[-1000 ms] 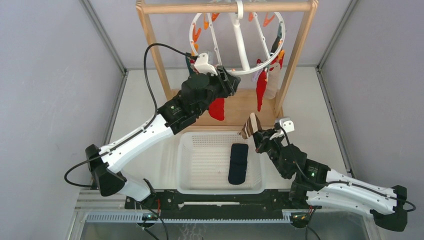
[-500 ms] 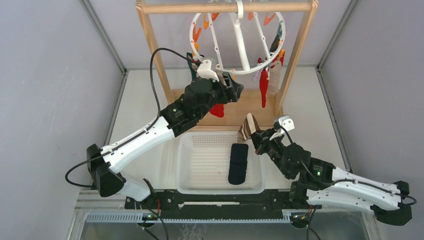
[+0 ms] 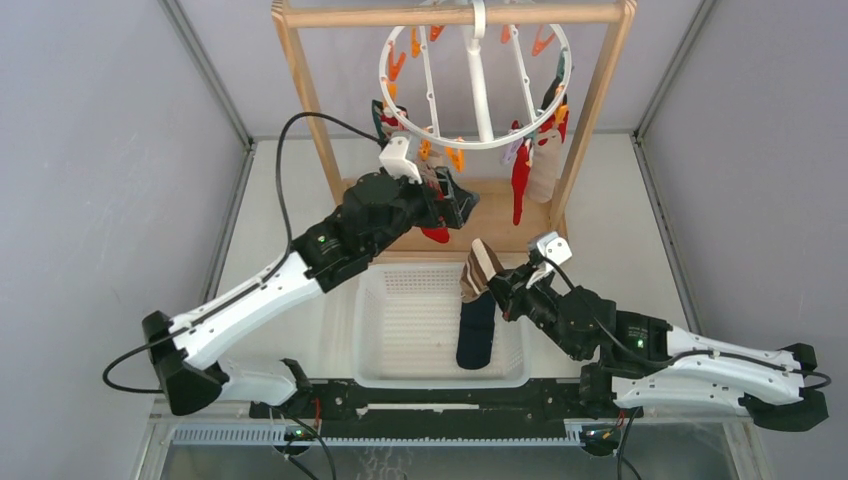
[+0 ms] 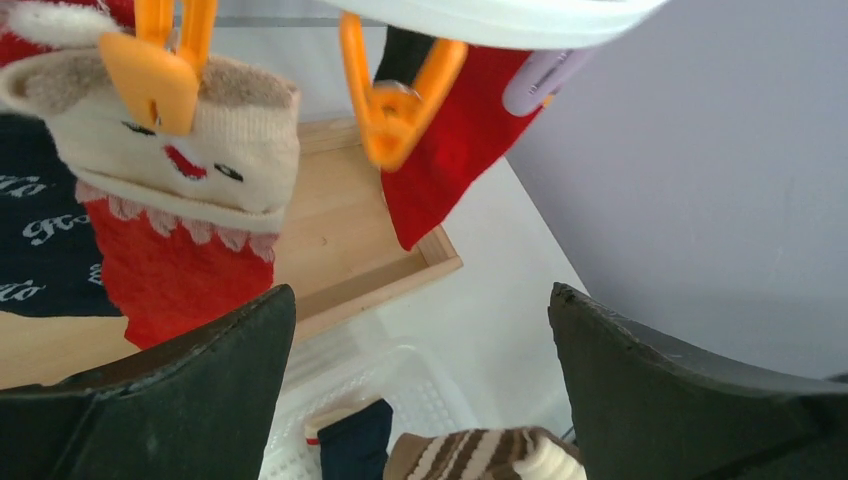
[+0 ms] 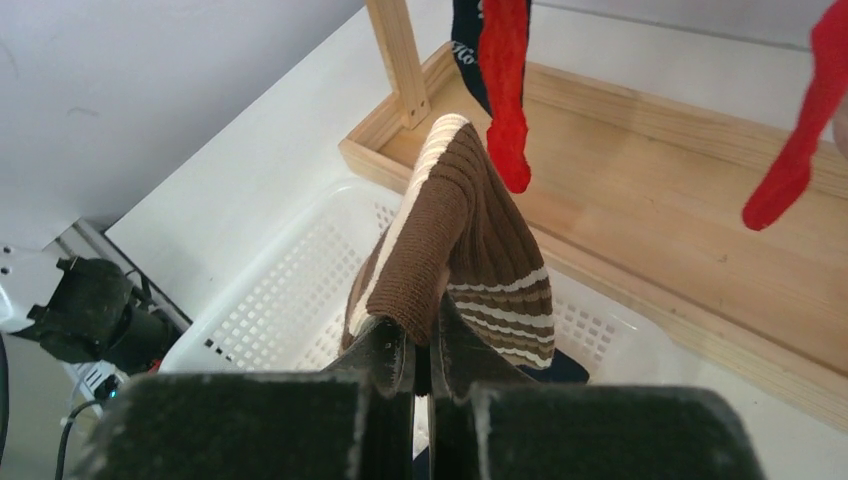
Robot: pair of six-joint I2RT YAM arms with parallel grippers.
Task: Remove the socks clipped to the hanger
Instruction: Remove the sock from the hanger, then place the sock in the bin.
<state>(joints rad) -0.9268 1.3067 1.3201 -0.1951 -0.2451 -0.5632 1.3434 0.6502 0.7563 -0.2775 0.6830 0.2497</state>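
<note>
The striped sock [image 5: 470, 240], ready to drop
The right fingers [image 5: 418, 352] clamp it above the basket [image 3: 365, 330]; release low, inside. The left fingers [image 3: 455, 203] gape under the hanger [image 3: 480, 147] beside a red sock [image 4: 190, 200]: pinch near its clip [image 4: 165, 70].

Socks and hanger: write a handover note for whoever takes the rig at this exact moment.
Left gripper: open, empty, just below the hanger ring, by the Santa-face sock.
Right gripper: shut on the brown striped sock, held over the basket far edge.
Done: one dark sock lies in the basket.
Left: release the striped one, then unclip the Santa-face sock, the red sock and the others.
</note>
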